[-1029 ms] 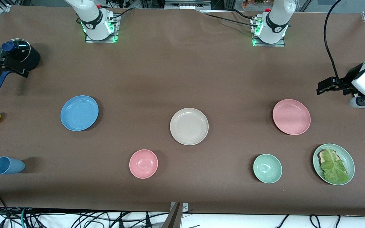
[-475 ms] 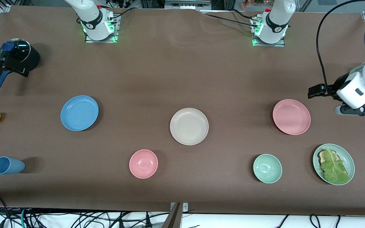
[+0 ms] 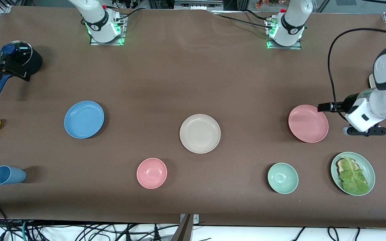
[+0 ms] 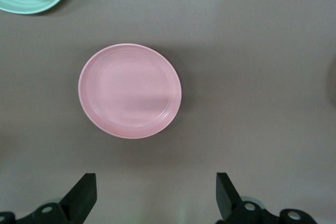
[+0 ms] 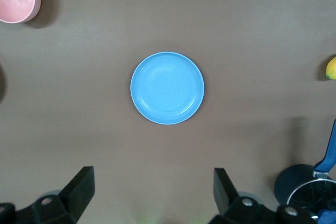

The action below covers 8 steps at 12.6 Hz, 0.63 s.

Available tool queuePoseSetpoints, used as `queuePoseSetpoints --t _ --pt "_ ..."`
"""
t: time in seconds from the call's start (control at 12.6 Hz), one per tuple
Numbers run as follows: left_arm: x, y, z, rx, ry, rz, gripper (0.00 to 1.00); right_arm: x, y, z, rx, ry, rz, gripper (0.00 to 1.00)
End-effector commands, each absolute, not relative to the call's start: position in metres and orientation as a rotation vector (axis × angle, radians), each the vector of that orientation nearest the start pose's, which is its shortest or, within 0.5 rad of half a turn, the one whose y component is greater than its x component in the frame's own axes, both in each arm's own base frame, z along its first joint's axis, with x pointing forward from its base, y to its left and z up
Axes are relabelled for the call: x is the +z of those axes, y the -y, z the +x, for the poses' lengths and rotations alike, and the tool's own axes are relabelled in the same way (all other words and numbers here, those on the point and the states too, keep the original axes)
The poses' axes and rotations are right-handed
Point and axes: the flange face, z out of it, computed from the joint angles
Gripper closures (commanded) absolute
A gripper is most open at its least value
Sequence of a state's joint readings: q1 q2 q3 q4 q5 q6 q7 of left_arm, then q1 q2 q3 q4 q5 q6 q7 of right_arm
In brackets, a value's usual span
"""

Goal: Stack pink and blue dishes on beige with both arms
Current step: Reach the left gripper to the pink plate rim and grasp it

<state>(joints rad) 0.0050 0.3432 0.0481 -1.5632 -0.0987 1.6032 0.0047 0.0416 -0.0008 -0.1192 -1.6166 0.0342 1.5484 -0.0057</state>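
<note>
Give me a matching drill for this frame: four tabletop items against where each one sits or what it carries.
Items:
1. pink plate
2. blue plate
3. beige plate
4. green plate

Descriptions:
a. carries lettuce
b. between the two coloured plates
c. toward the right arm's end of the table
d. open left pincer still high above the table near it

Pairs: 1-d, 2-c, 3-b, 4-a

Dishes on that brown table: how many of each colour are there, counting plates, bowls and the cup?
Pink: 2, the pink plate and pink bowl
Blue: 2, the blue plate and blue cup
Green: 2, the green bowl and the green plate with lettuce
Beige: 1, the beige plate
Total: 7
</note>
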Motion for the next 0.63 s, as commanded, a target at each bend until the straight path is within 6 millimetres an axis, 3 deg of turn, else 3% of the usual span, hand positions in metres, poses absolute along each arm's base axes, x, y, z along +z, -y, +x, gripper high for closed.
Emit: queuePoseSetpoints --t 0.0,0.16,0.55 --pt "0.390 -0.038 0.636 0.467 0.174 -3.242 0.00 0.607 0.039 0.539 0.099 -0.110 -3.106 0.00" --pt "0.361 -0.051 0.632 0.421 0.182 -3.268 0.00 0.607 0.039 0.539 0.106 -0.114 -3.105 0.00" --pt "0.299 -0.114 0.618 0.295 -0.024 -3.404 0.00 0.608 0.038 0.538 0.104 -0.116 -3.106 0.00"
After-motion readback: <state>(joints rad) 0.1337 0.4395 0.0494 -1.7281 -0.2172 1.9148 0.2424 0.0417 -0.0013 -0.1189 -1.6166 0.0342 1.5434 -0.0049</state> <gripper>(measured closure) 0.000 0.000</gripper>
